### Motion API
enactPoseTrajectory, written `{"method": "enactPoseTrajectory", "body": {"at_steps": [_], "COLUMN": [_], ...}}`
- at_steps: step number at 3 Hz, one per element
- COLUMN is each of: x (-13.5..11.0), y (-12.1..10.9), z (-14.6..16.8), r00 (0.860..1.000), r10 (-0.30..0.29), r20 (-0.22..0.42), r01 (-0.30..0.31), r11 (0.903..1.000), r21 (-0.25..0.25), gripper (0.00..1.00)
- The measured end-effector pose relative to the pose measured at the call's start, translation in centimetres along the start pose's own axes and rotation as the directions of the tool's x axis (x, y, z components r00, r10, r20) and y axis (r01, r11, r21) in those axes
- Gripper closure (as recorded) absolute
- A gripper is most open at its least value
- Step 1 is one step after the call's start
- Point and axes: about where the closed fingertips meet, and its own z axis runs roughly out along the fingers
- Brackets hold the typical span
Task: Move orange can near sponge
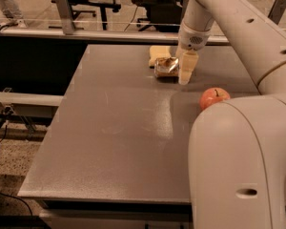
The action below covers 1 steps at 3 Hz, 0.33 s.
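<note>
The orange can (pixel 165 67), shiny silver with brown mottled print, lies on the grey table (pixel 114 128) at the far middle. The pale yellow sponge (pixel 157 54) lies right behind it, touching or nearly touching. My gripper (pixel 182 72) hangs from the white arm (pixel 214 13) and reaches down to the table at the can's right side, against the can. The gripper's far side is hidden behind the can and the wrist.
A round orange-red apple (pixel 213 97) with a stem sits on the table's right side, in front of the can. The arm's large white body (pixel 238 166) fills the lower right. Office chairs and a rail stand beyond the table's far edge.
</note>
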Motion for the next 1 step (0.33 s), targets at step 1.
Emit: {"method": "enactPoseTrajectory", "body": {"at_steps": [1], "x": [-0.23], "y": [-0.48], "z": [0.38], "r00": [1.0], "r10": [-0.001], "r20": [0.006], "r01": [0.001], "r11": [0.9999], "r21": [0.014], "gripper": [0.0]}}
